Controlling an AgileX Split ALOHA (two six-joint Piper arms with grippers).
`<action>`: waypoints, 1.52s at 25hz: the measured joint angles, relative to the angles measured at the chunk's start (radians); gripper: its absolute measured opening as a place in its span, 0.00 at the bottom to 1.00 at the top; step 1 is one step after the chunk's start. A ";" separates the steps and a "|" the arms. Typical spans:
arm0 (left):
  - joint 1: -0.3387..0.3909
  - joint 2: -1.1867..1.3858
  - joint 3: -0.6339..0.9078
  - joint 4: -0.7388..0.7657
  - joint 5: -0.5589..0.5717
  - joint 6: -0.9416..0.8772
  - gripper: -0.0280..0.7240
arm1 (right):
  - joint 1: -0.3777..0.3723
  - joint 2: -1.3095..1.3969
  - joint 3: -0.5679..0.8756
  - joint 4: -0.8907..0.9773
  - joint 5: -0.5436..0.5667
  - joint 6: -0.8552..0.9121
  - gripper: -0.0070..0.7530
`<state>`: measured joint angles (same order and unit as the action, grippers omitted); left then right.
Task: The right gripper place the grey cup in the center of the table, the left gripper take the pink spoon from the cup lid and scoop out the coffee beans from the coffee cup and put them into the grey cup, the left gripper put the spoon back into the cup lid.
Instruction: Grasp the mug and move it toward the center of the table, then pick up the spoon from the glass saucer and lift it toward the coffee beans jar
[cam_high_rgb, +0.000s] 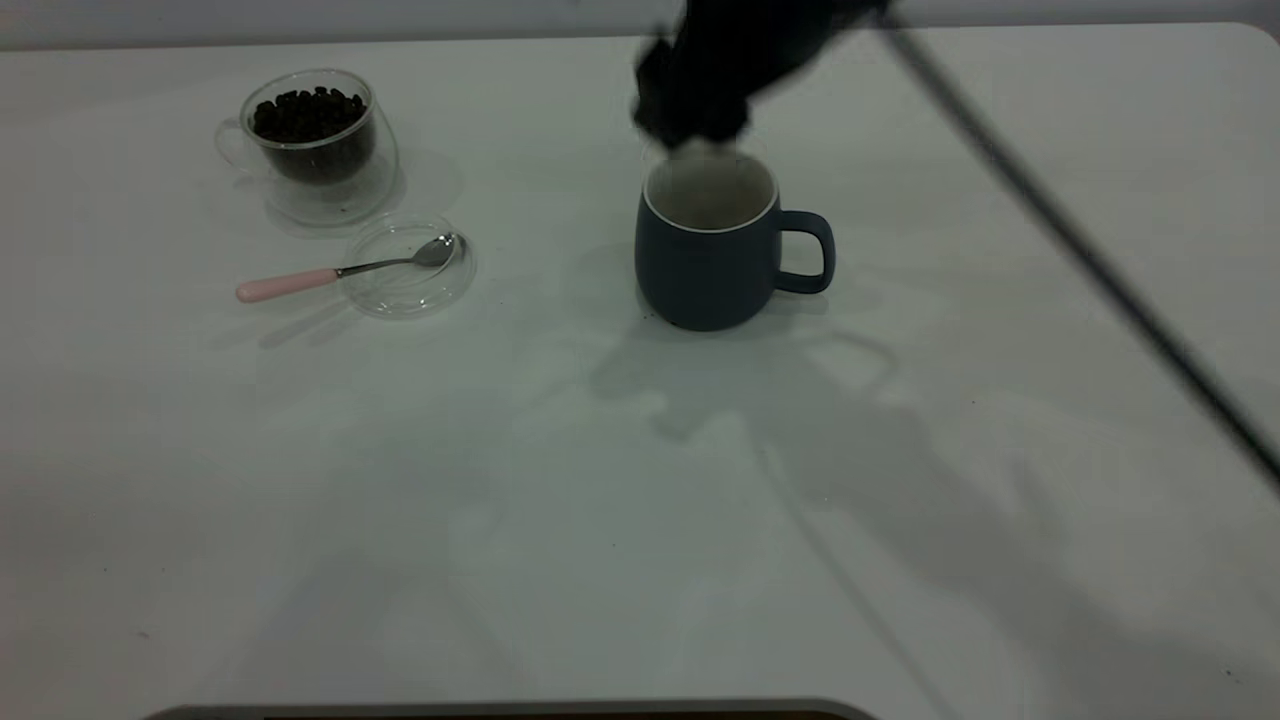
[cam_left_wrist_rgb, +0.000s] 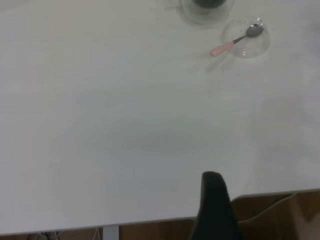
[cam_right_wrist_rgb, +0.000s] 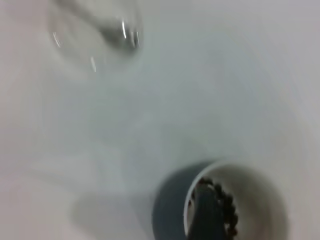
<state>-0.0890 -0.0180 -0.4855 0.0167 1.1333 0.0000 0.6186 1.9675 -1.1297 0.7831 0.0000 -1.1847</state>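
The grey cup stands upright near the middle of the table, handle to the right. My right gripper hangs just over its far rim; in the right wrist view a dark part of it shows in front of the cup's opening, with small dark lumps beside it. The coffee cup, full of coffee beans, stands at the far left. In front of it the pink spoon lies with its bowl in the cup lid. My left gripper is parked off the table edge.
A dark cable slants across the right side of the table. The left wrist view shows the spoon, lid and coffee cup far off. A blurred clear glass thing shows in the right wrist view.
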 joint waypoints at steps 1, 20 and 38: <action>0.000 0.000 0.000 0.000 0.000 0.000 0.82 | -0.001 -0.062 0.014 0.004 0.050 -0.001 0.79; 0.000 0.000 0.000 0.000 0.000 0.000 0.82 | -0.110 -0.960 0.100 -0.721 1.175 1.061 0.79; 0.000 0.000 0.000 0.000 0.000 0.000 0.82 | -0.245 -1.496 0.428 -0.783 1.185 1.095 0.79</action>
<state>-0.0890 -0.0180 -0.4855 0.0167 1.1333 0.0000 0.3732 0.4711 -0.7020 0.0000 1.1853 -0.0901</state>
